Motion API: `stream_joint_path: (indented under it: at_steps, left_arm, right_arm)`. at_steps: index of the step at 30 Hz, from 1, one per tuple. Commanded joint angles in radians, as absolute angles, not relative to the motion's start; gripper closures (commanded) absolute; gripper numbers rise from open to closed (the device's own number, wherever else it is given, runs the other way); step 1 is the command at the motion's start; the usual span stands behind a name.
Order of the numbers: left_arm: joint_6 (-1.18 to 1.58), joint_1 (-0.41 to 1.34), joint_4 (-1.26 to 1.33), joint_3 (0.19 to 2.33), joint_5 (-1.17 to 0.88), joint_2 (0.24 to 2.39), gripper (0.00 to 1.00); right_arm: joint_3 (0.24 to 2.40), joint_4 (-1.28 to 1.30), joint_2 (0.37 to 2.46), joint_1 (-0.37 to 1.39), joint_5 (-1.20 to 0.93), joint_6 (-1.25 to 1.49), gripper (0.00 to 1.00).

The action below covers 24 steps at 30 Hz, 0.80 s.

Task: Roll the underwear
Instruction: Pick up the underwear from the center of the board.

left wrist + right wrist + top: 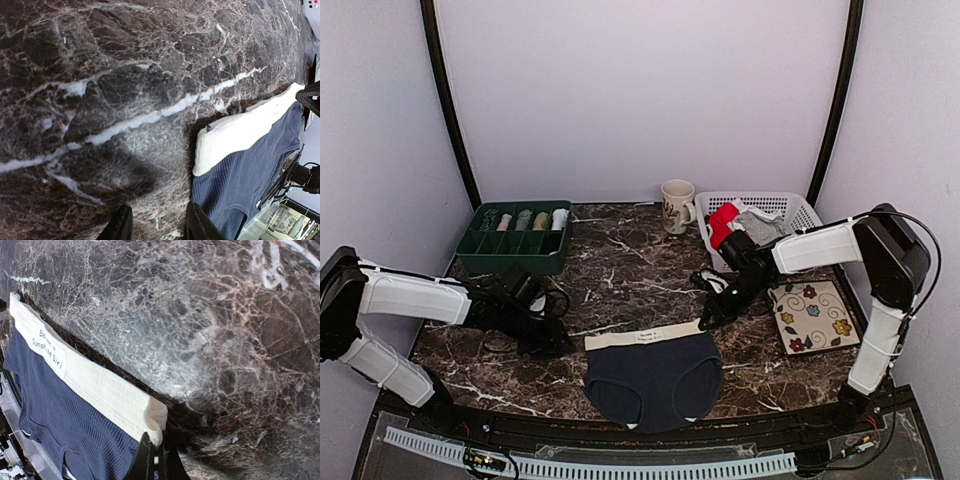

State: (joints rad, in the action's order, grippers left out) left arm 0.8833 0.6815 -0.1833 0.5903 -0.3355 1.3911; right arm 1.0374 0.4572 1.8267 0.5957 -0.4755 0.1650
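Observation:
A dark navy underwear (653, 380) with a cream waistband lies flat at the front middle of the marble table. My right gripper (707, 318) is shut on the waistband's right corner; in the right wrist view the fingers (156, 462) pinch the cream edge of the navy underwear (60, 410). My left gripper (560, 338) is open and empty, low over the marble just left of the waistband's left end; in the left wrist view its fingertips (200, 227) straddle bare marble beside the navy underwear (250, 170). A red underwear (722, 221) and a grey one (760, 226) lie in the white basket (798, 208).
A green divided tray (513, 244) with rolled items stands at the back left. A floral mug (676, 206) stands beside the basket. A flowered tile (812, 316) lies at the right. The table's front edge runs just below the underwear.

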Motion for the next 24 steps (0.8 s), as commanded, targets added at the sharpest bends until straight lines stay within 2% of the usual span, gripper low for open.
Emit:
stream_joint_path:
  at_steps: [1, 12, 15, 17, 21, 24]
  left_arm:
    - [0.869, 0.689, -0.07, 0.599, -0.32, 1.428, 0.61]
    - [0.851, 0.696, 0.106, 0.582, -0.359, 1.556, 0.66]
    - [0.854, 0.696, 0.123, 0.585, -0.354, 1.59, 0.7]
    - [0.855, 0.696, 0.118, 0.592, -0.345, 1.601, 0.76]
    - [0.805, 0.696, 0.001, 0.658, -0.282, 1.532, 1.0]
    - [0.76, 0.696, -0.125, 0.718, -0.203, 1.405, 1.0]
  right_arm:
    - [1.03, 0.46, 1.809, 0.602, -0.446, 0.143, 1.0]
    - [1.033, 0.472, 1.814, 0.601, -0.446, 0.136, 1.0]
    - [1.035, 0.474, 1.811, 0.602, -0.446, 0.138, 1.0]
    - [1.043, 0.476, 1.804, 0.601, -0.446, 0.141, 1.0]
    - [1.058, 0.468, 1.755, 0.599, -0.46, 0.15, 1.0]
    - [1.033, 0.429, 1.678, 0.584, -0.488, 0.165, 1.0]
